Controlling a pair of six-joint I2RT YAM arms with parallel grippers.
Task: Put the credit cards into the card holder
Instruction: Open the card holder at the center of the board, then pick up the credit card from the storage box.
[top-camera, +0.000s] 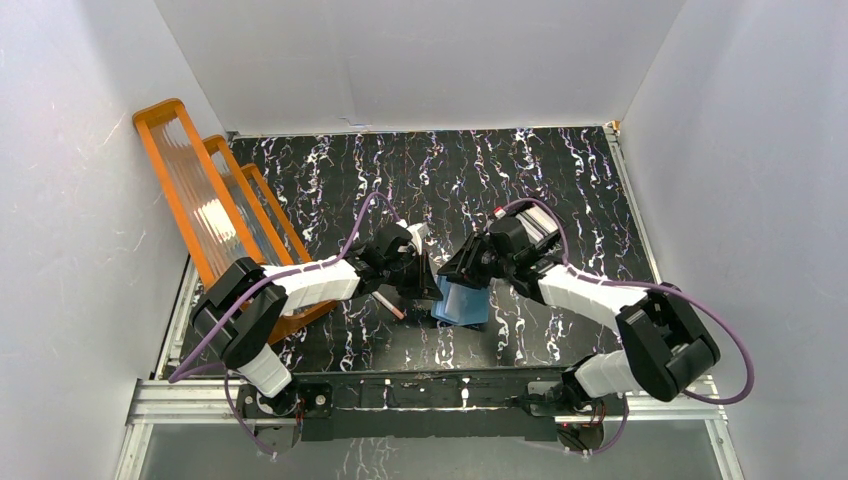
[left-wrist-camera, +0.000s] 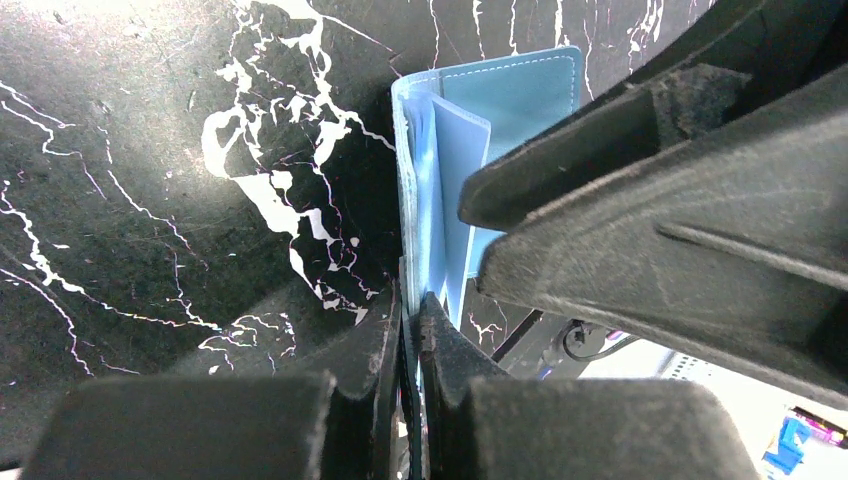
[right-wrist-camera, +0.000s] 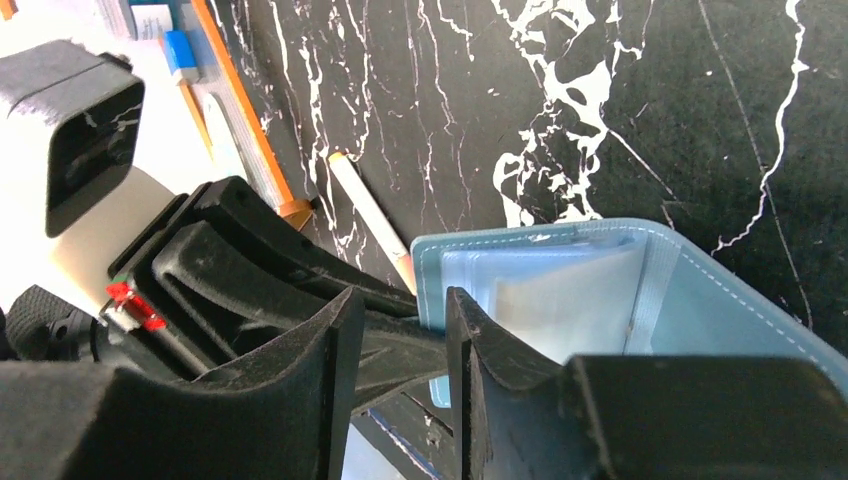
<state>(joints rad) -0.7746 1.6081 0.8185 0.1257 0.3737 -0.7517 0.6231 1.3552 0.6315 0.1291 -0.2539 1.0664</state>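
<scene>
The teal-blue card holder (top-camera: 462, 303) stands open on the black marbled table between my two grippers. My left gripper (top-camera: 425, 277) is shut on the thin edge of its cover, which shows in the left wrist view (left-wrist-camera: 410, 300); the light blue inner leaves (left-wrist-camera: 455, 170) rise above the fingertips. My right gripper (top-camera: 468, 268) is open (right-wrist-camera: 400, 300), with one finger (right-wrist-camera: 480, 350) against the holder's inner side (right-wrist-camera: 700, 310). A pale card-like sheet (right-wrist-camera: 565, 300) shows inside a clear pocket. No loose credit cards are in view.
A thin pink-brown stick (top-camera: 390, 305) lies on the table just left of the holder and also shows in the right wrist view (right-wrist-camera: 365, 215). The big orange ribbed rack (top-camera: 205, 210) stands along the left side. White walls enclose the table.
</scene>
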